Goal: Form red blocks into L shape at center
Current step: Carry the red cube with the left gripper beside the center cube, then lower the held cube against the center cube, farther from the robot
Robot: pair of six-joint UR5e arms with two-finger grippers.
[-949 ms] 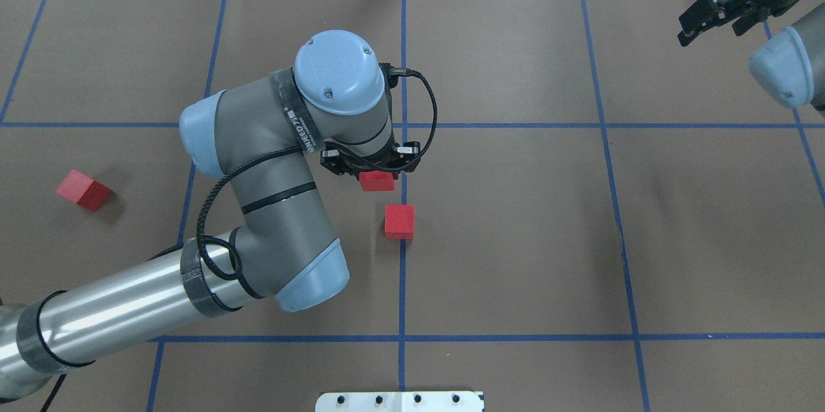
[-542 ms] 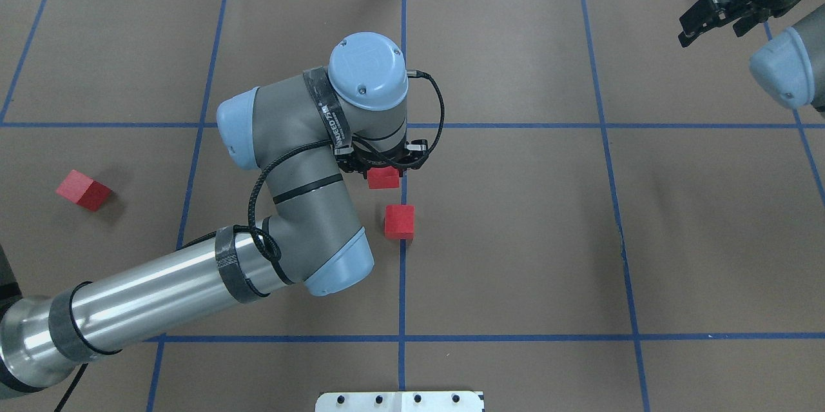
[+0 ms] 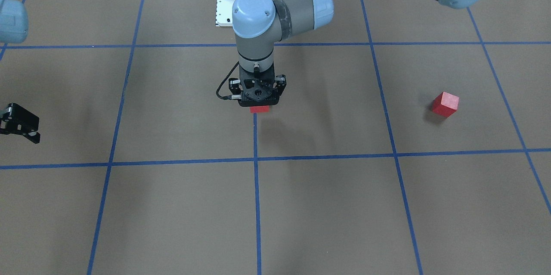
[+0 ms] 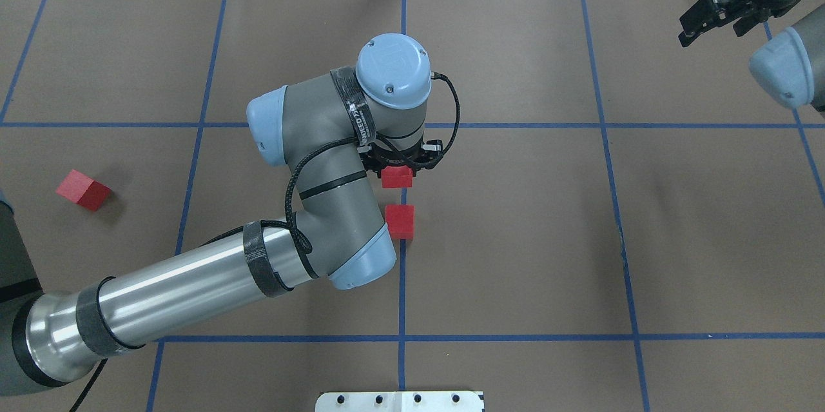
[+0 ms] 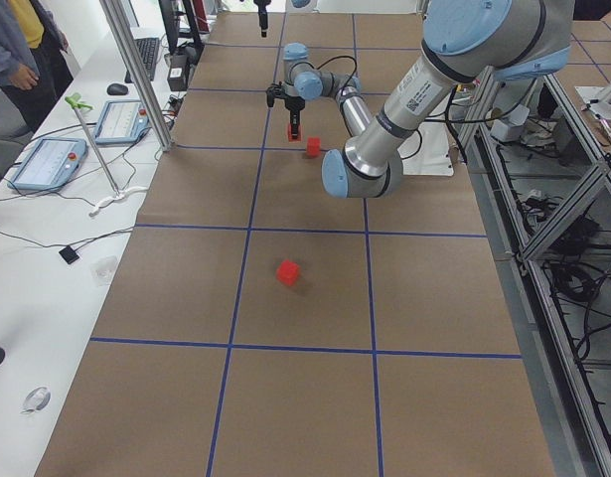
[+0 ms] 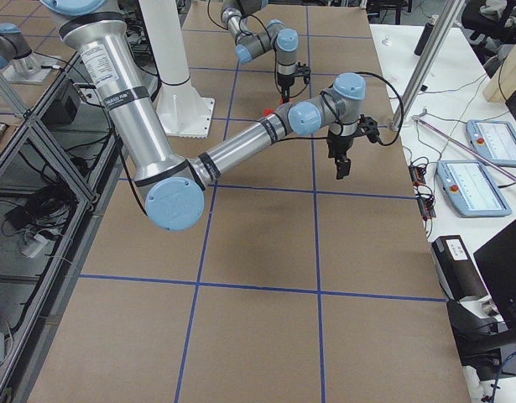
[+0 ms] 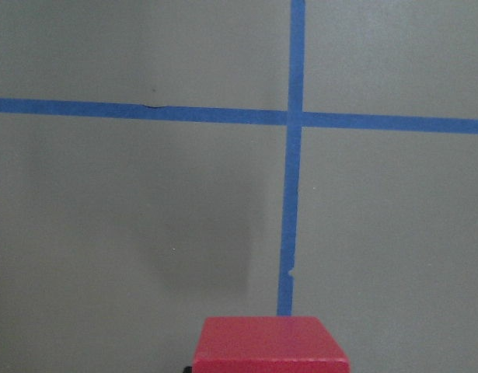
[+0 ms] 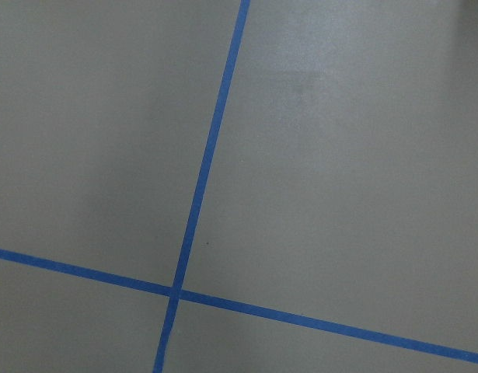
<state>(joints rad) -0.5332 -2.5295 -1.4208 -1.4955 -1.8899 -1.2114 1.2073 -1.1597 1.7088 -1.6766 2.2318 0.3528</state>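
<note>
Your left gripper (image 4: 397, 171) is clamped on one red block (image 4: 396, 178) over the center (image 4: 451, 206), by the blue tape line (image 4: 402, 283). Lower it squarely, flush against the second block (image 4: 399, 221). There are three red blocks; the third block (image 4: 84, 189) lies well apart. The right gripper (image 4: 715, 12) hangs parted and empty.

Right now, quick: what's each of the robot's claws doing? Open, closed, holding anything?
Left gripper: closed on a red block.
Right gripper: open, holding nothing.
</note>
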